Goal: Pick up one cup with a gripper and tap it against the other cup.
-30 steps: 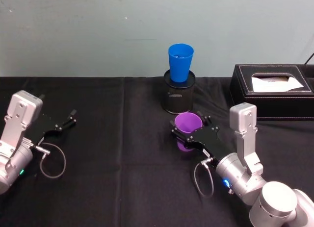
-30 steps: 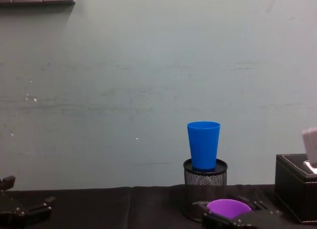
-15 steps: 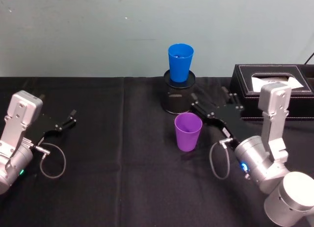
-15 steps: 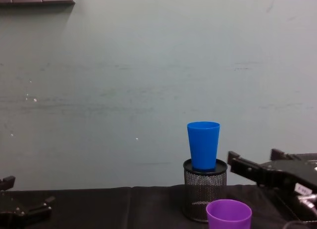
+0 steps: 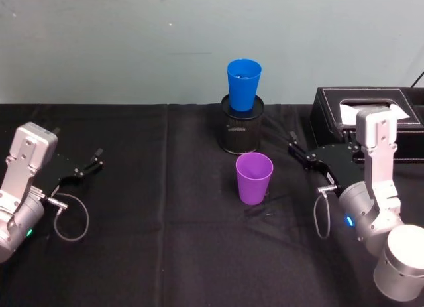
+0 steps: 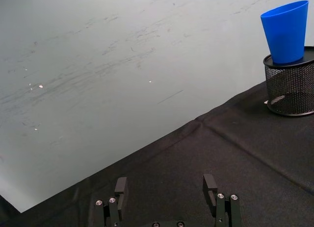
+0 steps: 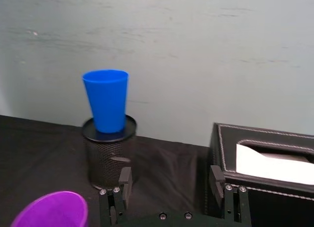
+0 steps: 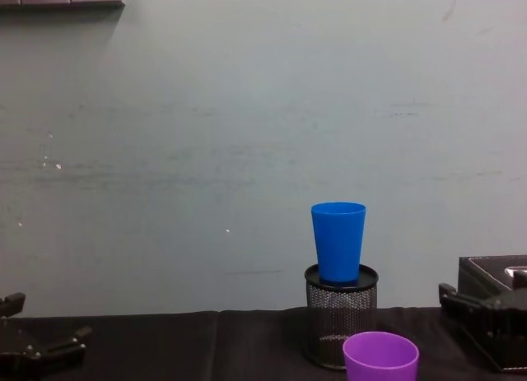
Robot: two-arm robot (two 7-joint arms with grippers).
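Note:
The purple cup [image 5: 254,178] stands upright on the black cloth, with nothing holding it; its rim also shows in the right wrist view [image 7: 49,210] and the chest view [image 8: 380,356]. Just behind it the blue cup [image 5: 244,85] sits in the top of a black mesh pen holder [image 5: 242,129]. My right gripper [image 5: 292,142] is open and empty, to the right of the purple cup and apart from it. In the right wrist view the right gripper [image 7: 170,183] points toward the gap between the pen holder and the tissue box. My left gripper [image 5: 95,160] rests open at the far left.
A black tissue box [image 5: 368,118] stands at the back right, close behind my right arm. Cable loops hang from both wrists. The wall runs close behind the pen holder. Open black cloth lies between the left gripper and the cups.
My right gripper let go of the purple cup and drew back to the right, toward the tissue box. The cup now stands alone on the cloth. The left arm stayed put.

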